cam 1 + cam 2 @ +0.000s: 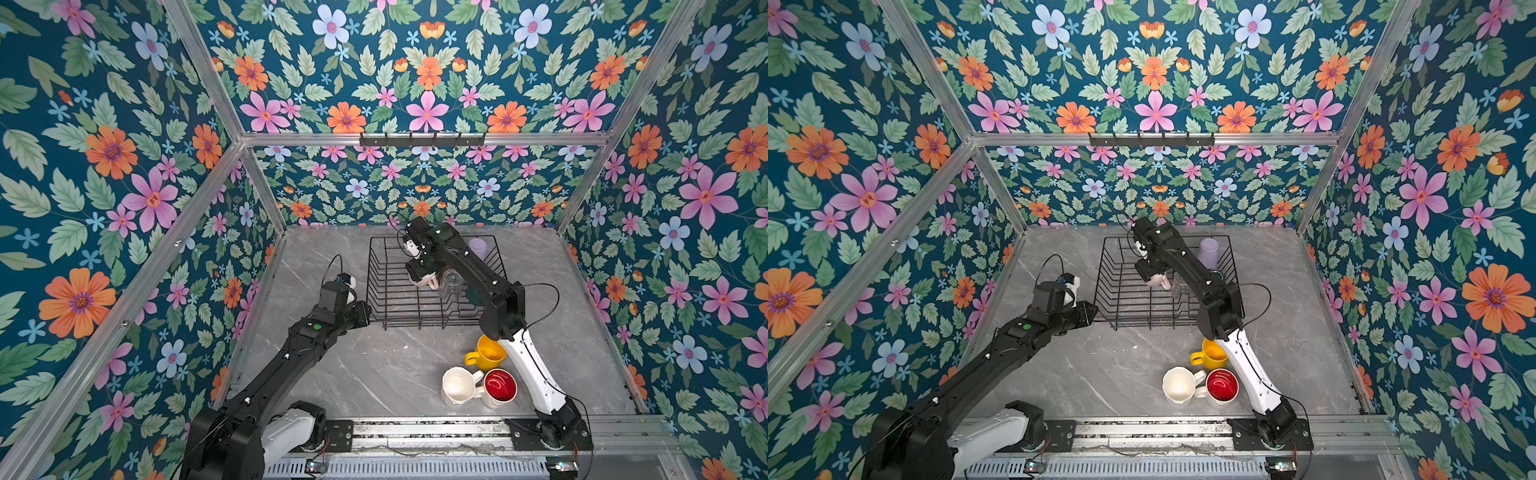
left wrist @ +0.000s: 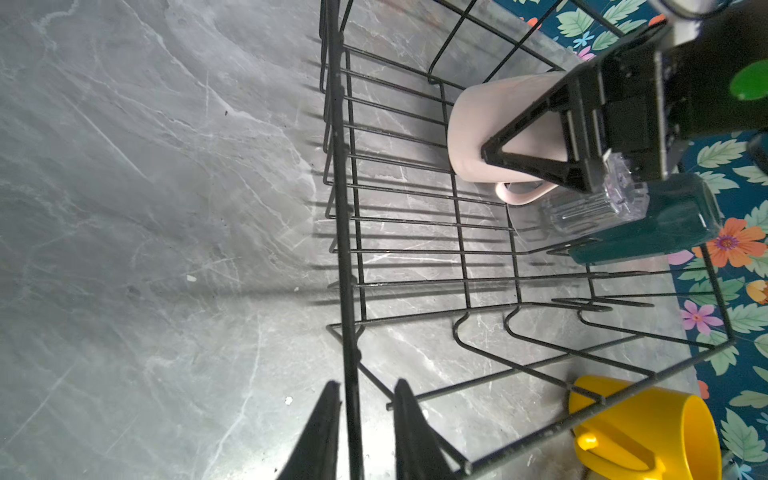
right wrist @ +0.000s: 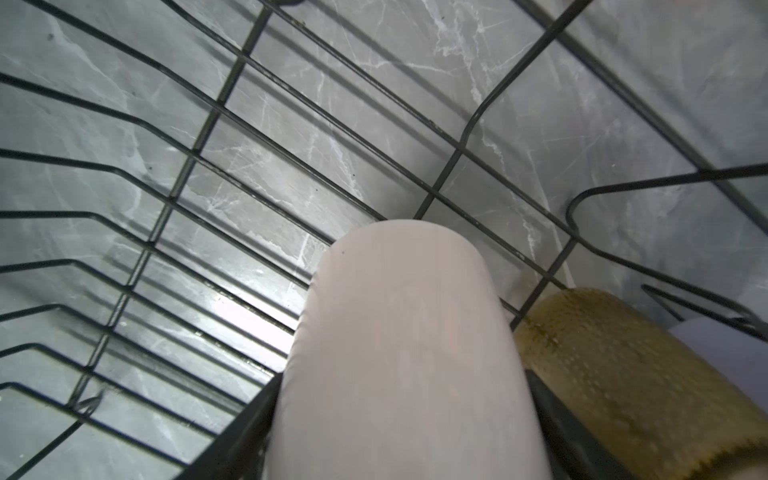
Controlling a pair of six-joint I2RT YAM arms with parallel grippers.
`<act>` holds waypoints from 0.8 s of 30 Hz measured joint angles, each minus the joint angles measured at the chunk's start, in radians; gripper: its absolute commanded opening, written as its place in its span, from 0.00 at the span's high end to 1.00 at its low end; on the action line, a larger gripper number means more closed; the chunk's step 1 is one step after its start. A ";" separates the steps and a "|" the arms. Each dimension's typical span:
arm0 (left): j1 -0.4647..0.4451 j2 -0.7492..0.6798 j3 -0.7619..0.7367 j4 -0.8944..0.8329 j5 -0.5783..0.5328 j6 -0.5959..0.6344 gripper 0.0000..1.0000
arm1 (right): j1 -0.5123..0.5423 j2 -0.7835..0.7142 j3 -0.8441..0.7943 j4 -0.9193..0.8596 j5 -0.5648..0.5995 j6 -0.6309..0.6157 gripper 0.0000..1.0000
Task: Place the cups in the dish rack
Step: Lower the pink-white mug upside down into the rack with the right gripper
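Note:
The black wire dish rack (image 1: 376, 286) stands at the back middle of the table. My right gripper (image 3: 401, 415) is inside it, shut on the pale pink mug (image 1: 430, 283) (image 3: 407, 324), just above the rack floor. Beside it in the rack are a clear glass (image 2: 590, 212), a dark teal mug (image 2: 648, 232), an olive-brown glass (image 3: 623, 374) and a lilac tumbler (image 1: 478, 248). My left gripper (image 2: 366, 384) is open, its fingers straddling the rack's rim wire (image 2: 345, 208) at the front left corner. On the table are a yellow mug (image 1: 488, 353), a white mug (image 1: 457, 386) and a red-lined mug (image 1: 500, 386).
The three loose mugs stand close together at the front right, right next to the right arm's white link (image 1: 536, 374). Floral walls and aluminium posts close in the marble table (image 1: 353, 374). A black hook rail (image 1: 422, 139) hangs on the back wall.

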 measured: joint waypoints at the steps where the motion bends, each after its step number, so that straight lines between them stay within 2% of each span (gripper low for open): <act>1: 0.000 0.000 0.001 -0.001 0.000 0.001 0.49 | 0.001 0.001 0.000 0.000 0.000 0.000 0.90; 5: 0.000 -0.002 0.003 -0.004 -0.001 0.004 0.34 | 0.002 0.002 0.000 0.002 0.000 0.000 0.70; 7: -0.001 -0.008 0.007 -0.008 -0.007 0.007 0.27 | 0.001 0.002 0.000 0.002 -0.001 0.000 0.54; 9: -0.001 -0.015 0.011 -0.011 -0.017 0.011 0.22 | 0.001 0.002 0.000 0.003 -0.002 0.000 0.44; 14: -0.001 -0.038 0.013 -0.016 -0.040 0.022 0.15 | 0.001 0.002 0.000 0.009 -0.018 0.000 0.28; 21: -0.001 -0.079 0.014 -0.029 -0.078 0.022 0.10 | 0.001 0.002 -0.011 0.027 -0.027 0.000 0.11; 24: -0.001 -0.098 0.015 -0.040 -0.092 0.022 0.09 | 0.001 0.002 -0.017 0.036 -0.027 0.000 0.09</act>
